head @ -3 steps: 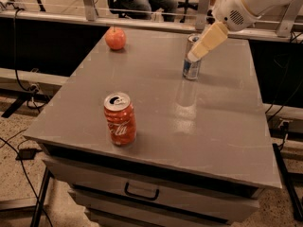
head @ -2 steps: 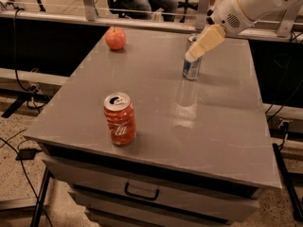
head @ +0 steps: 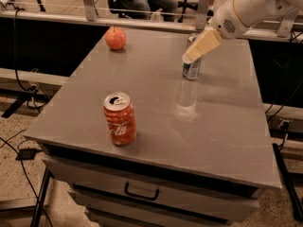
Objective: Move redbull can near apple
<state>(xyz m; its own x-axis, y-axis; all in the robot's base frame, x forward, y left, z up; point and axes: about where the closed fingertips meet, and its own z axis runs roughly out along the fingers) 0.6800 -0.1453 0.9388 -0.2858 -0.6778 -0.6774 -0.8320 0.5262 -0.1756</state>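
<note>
The redbull can, slim, silver and blue, stands upright on the grey table at the back right. My gripper comes down from the upper right and covers the can's middle; the can's lower part shows below it. The apple, red-orange with a short stem, sits at the table's back left, well apart from the can.
A red Coca-Cola can stands upright near the table's front left. A drawer with a handle is below the front edge. A rail and seated people are behind the table. Cables lie on the floor at the left.
The gripper has shifted only slightly at the redbull can. The can, the apple and the Coca-Cola can stand where they were.
</note>
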